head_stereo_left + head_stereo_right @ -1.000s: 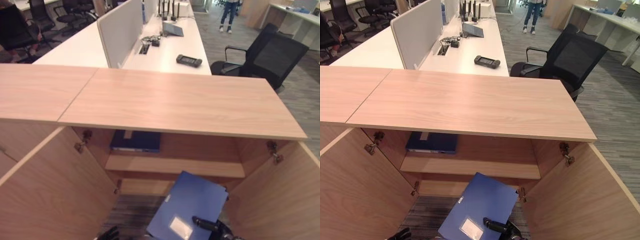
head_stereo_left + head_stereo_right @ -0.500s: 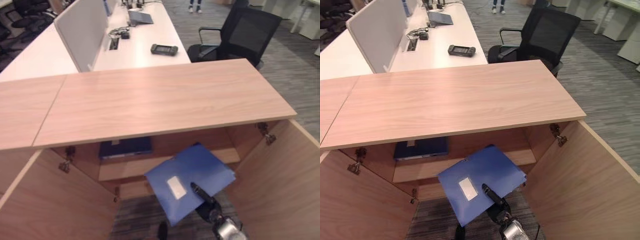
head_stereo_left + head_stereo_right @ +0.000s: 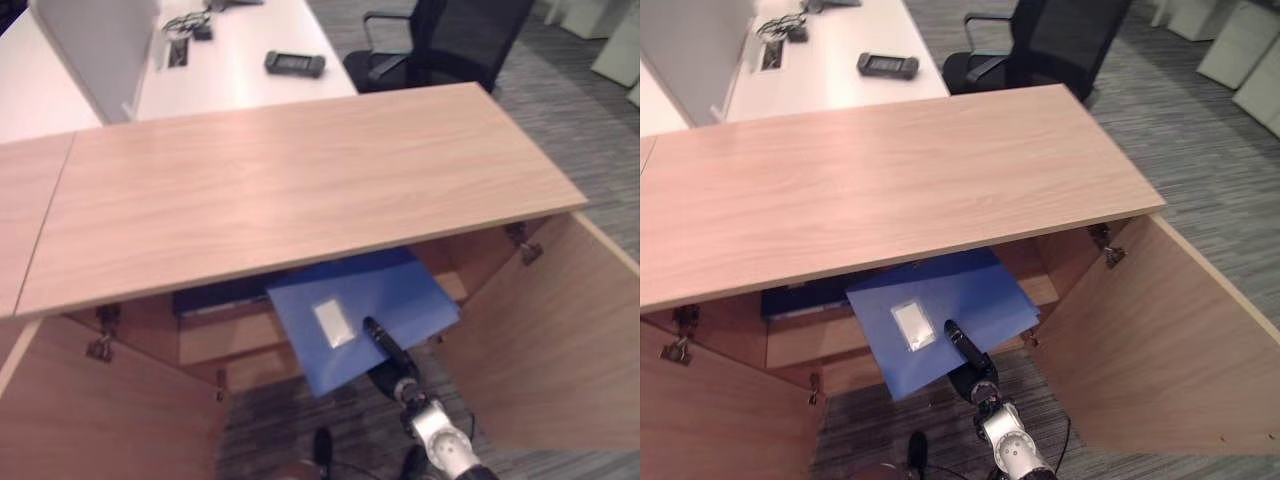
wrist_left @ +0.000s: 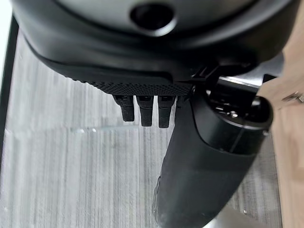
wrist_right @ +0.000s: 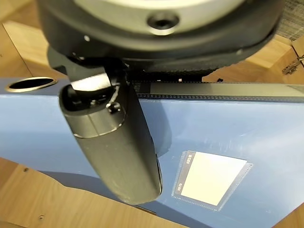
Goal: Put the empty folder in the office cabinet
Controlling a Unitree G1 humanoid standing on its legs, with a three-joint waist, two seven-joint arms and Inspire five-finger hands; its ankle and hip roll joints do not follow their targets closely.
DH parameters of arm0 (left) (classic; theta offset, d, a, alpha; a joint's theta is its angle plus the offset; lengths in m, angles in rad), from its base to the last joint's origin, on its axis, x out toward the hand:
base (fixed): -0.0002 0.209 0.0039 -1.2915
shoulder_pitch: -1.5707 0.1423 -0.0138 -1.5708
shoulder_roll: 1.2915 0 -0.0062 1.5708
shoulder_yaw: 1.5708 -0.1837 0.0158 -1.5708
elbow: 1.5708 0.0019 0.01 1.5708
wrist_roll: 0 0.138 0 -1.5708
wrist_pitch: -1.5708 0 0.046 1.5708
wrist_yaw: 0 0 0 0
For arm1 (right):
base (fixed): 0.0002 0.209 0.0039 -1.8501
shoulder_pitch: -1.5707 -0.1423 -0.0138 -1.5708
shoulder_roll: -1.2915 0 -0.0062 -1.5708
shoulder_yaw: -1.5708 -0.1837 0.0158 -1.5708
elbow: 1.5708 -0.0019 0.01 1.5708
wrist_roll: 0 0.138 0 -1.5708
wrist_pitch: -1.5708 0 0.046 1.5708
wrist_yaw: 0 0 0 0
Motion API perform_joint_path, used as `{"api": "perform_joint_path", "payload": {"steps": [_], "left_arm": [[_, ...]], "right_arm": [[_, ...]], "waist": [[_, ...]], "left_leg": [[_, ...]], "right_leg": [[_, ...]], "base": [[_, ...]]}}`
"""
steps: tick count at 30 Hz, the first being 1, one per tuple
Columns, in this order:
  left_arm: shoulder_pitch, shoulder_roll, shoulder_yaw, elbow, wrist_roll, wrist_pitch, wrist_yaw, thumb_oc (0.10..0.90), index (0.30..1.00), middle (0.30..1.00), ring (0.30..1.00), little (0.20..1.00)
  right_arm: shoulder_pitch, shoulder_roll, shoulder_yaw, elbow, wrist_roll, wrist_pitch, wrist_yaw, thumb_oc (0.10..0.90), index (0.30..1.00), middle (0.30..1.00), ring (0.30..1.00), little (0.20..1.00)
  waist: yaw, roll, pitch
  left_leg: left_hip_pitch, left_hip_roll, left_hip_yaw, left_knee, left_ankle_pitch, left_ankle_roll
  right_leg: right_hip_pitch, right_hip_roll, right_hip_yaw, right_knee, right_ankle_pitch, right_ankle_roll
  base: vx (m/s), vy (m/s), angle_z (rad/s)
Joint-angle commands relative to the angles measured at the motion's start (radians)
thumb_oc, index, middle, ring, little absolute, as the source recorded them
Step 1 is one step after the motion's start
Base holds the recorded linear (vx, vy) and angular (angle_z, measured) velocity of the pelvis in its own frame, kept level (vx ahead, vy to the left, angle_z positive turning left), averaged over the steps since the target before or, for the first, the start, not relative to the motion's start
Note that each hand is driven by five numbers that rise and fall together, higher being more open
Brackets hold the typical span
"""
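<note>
Folder [image 3: 365,310], blue, pinched at lower centre by the right hand [image 3: 385,345], its far edge entering the cabinet [image 3: 300,190]; tilt risks snagging the shelf [image 3: 225,335] or slipping free.

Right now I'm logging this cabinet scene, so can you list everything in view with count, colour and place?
Folder: one, blue with a white label, half under the cabinet top, over the shelf.
Second folder: one, dark blue, lying on the shelf.
Office cabinet: one, light wood, both doors open.
Desk: one, white, behind the cabinet.
Handheld device: one, black, on the desk.
Office chair: one, black, beside the desk.
Right hand: dark, thumb on the folder.
Left hand: dark, fingers open, over the carpet.
</note>
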Motion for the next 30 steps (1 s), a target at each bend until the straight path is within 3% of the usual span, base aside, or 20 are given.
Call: {"api": "perform_joint_path", "payload": {"steps": [1, 7, 8, 9, 16, 24, 30], "left_arm": [[0.03, 0.022, -0.054, 0.026, -0.009, -0.002, 0.06, 0.8, 0.9, 0.9, 0.9, 0.9], [-0.009, 0.02, -0.136, -0.009, -0.006, -0.016, 0.09, 0.8, 0.9, 0.9, 0.9, 0.9], [-0.011, 0.02, -0.137, -0.009, -0.006, -0.016, 0.09, 0.8, 0.9, 0.9, 0.9, 0.9], [-0.016, 0.018, -0.153, -0.021, -0.007, -0.016, 0.095, 0.8, 0.9, 0.9, 0.9, 0.9], [-0.028, 0.0, -0.186, -0.024, 0.0, -0.019, 0.119, 0.8, 0.9, 0.9, 0.9, 0.9], [0.018, -0.028, -0.196, -0.024, 0.016, -0.017, 0.136, 0.8, 0.9, 0.9, 0.9, 0.9], [0.041, -0.017, -0.26, -0.067, -0.027, -0.025, 0.131, 0.8, 0.9, 0.9, 0.9, 0.9]], "right_arm": [[-0.159, 0.021, -0.058, -0.196, 0.036, -0.137, 0.014, 0.4, 0.3, 0.3, 0.3, 0.3], [-0.318, -0.019, -0.161, -0.246, 0.032, -0.255, -0.039, 0.4, 0.3, 0.3, 0.3, 0.3], [-0.319, -0.019, -0.163, -0.246, 0.032, -0.255, -0.04, 0.4, 0.3, 0.3, 0.3, 0.3], [-0.342, -0.036, -0.194, -0.278, 0.029, -0.283, -0.049, 0.4, 0.3, 0.3, 0.3, 0.3], [-0.388, -0.096, -0.261, -0.324, 0.017, -0.342, -0.066, 0.4, 0.3, 0.3, 0.3, 0.3], [-0.36, -0.126, -0.287, -0.32, 0.012, -0.351, -0.083, 0.4, 0.3, 0.3, 0.3, 0.3], [-0.605, -0.278, -0.395, -0.095, 0.03, -0.388, -0.175, 0.4, 0.3, 0.3, 0.3, 0.3]], "waist": [[0.036, -0.006, 0.039], [0.053, 0.011, 0.012], [0.053, 0.009, 0.008], [0.056, 0.018, -0.01], [0.053, 0.063, -0.05], [0.041, 0.099, -0.075], [0.071, 0.111, -0.092]], "left_leg": [[-0.117, -0.038, -0.05, 0.123, -0.143, 0.035], [-0.416, -0.096, -0.105, 0.341, -0.193, 0.042], [-0.427, -0.098, -0.105, 0.349, -0.196, 0.043], [-0.521, -0.122, -0.116, 0.423, -0.215, 0.048], [-0.78, -0.173, -0.111, 0.638, -0.257, 0.052], [-0.886, -0.185, -0.07, 0.791, -0.305, 0.059], [-0.9, -0.198, -0.04, 0.8, -0.315, 0.065]], "right_leg": [[-0.135, -0.09, 0.009, 0.106, 0.05, 0.045], [-0.334, -0.18, 0.017, 0.3, -0.024, 0.035], [-0.345, -0.183, 0.019, 0.308, -0.027, 0.036], [-0.418, -0.208, 0.03, 0.386, -0.067, 0.026], [-0.665, -0.281, 0.12, 0.639, -0.208, -0.027], [-0.822, -0.314, 0.257, 0.855, -0.327, -0.088], [-0.882, -0.328, 0.323, 0.914, -0.355, -0.09]], "base": [[-0.14, -0.093, 0.3], [-0.09, -0.073, 0.5], [-0.03, -0.041, 0.57], [-0.02, -0.033, 0.47], [0.0, 0.0, 0.31], [0.05, 0.027, -0.01], [0.03, 0.013, -0.06]]}}
